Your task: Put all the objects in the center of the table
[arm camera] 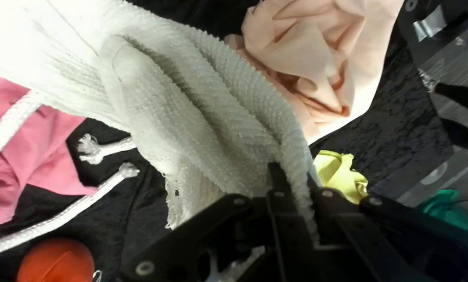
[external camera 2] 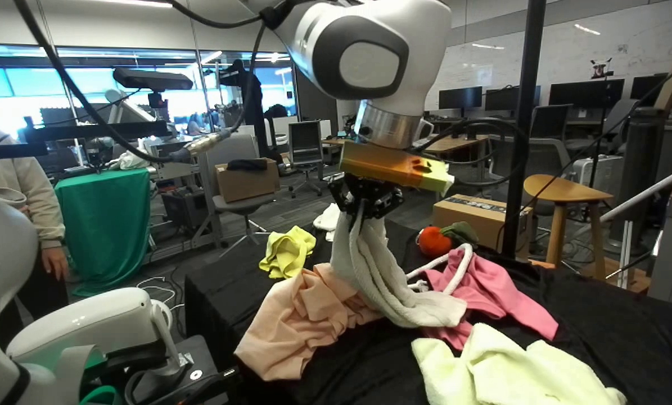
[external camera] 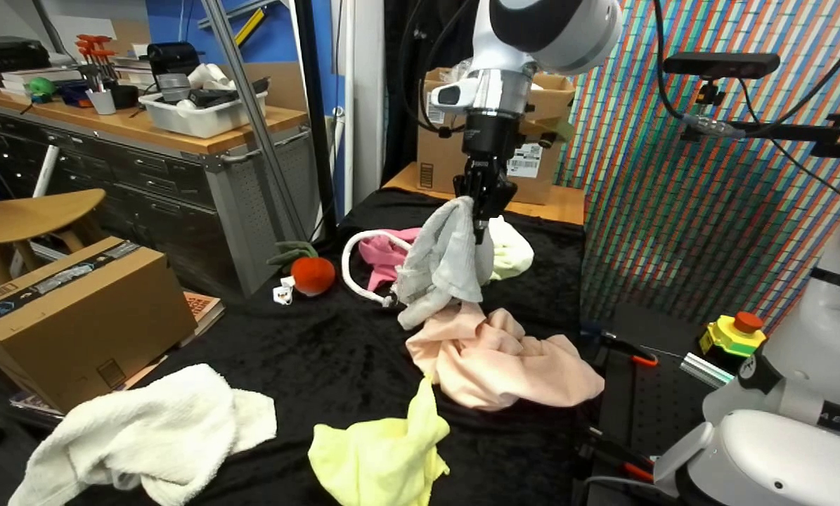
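My gripper (external camera: 481, 228) is shut on a greyish-white cloth (external camera: 444, 256), pinching a fold between its fingers in the wrist view. The cloth hangs down, its lower folds reaching the peach cloth (external camera: 511, 369) and covering part of the pink cloth (external camera 2: 487, 287) and white looped cord (external camera: 347, 270). A pale yellow-green cloth (external camera 2: 515, 365) lies at one end of the black-draped table (external camera: 307, 358). Toward the opposite end are a yellow cloth (external camera: 384, 457) and a fluffy white cloth (external camera: 159, 429). The red-orange ball (external camera: 313, 275), with green leaves, sits near the cord.
A cardboard box (external camera: 82, 316) stands on books beside the table, and another box (external camera: 553, 154) is behind the gripper. A dark post (external camera 2: 524, 129) rises by the table edge. Near the robot base are an emergency stop (external camera: 732, 336) and tools.
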Available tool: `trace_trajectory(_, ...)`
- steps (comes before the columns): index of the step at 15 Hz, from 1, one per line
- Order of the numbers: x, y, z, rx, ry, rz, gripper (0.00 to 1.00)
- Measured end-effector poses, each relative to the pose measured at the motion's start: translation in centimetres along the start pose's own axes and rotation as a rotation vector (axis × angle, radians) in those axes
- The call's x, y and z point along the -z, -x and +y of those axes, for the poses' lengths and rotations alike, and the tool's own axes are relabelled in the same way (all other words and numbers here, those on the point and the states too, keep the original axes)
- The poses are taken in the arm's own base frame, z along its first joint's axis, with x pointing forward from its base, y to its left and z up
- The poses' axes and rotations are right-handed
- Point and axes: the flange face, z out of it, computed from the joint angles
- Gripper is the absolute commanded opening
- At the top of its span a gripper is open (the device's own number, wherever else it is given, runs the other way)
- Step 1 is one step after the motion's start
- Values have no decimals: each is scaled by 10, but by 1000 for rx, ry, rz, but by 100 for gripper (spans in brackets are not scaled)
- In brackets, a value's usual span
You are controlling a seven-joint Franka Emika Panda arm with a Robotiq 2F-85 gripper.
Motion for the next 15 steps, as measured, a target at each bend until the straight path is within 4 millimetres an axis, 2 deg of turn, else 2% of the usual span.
trace_trajectory(1,-10,-7,-7,-35,37,6,3)
trace_trajectory(2,-19,-14,-12,-72,74,15,28)
trace_trajectory(4,-32,-26,-20,-153,138,36,31)
trace_trajectory(7,-41,-33,-24,-275,238,56,57)
trace_trajectory(12,-45,-26,-19,-450,420,33,97)
trace_trajectory(13,-45,-23,-18,-477,457,15,100)
trace_trajectory(15,-41,-19,-16,-524,539,-17,100)
